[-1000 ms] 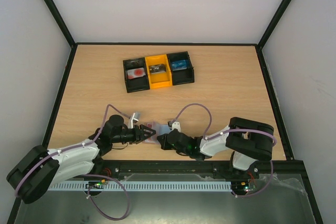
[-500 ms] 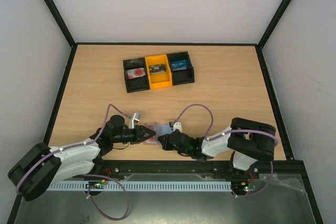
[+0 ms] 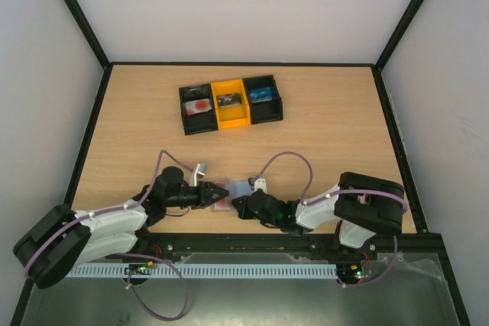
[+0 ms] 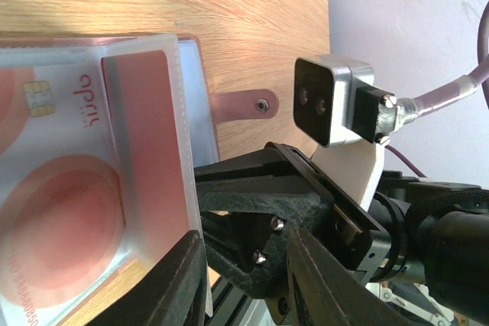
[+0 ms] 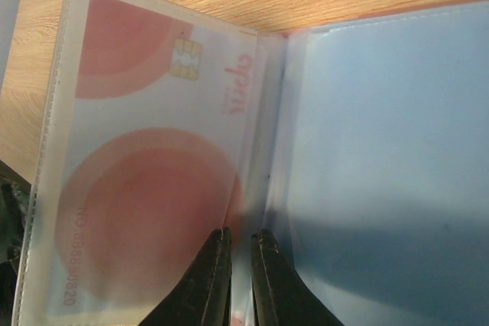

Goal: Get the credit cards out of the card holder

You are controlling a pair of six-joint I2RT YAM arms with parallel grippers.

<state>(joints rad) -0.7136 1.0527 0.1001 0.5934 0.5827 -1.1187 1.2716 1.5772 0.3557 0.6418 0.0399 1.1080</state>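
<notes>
With the card holder [image 3: 229, 192] lying open on the table [image 3: 328, 150] near the front edge, both my arms sit low and point at it from either side.

Left gripper [image 3: 215, 195]: at the holder's left leaf, fingers apart and not gripping. The holder's corner is just beside one finger [image 4: 179, 284].

Right gripper [image 3: 241, 203]: tips nearly together at the fold. The inner edge of the clear sleeve runs in between them, so it reads as pinched on the card holder.

Pale card [image 5: 145, 158] with the red round mark and gold chip is inside that clear sleeve on the left leaf, not out. The right leaf is a plain blue-grey panel in the right wrist view.

Left wrist view shows a red strip [image 4: 141, 135] under plastic next to the pale card. Can't tell if that's the red card. Strap [image 4: 241, 103] with a snap lies flat on the wood.

Tray [image 3: 233, 123] is well apart, mid-table. It holds a tray card [image 3: 199, 104], pale with a red mark, in the left black bin. A dark item [image 3: 229, 100] is in the yellow bin and a blue item [image 3: 260, 95] in the right one.
</notes>
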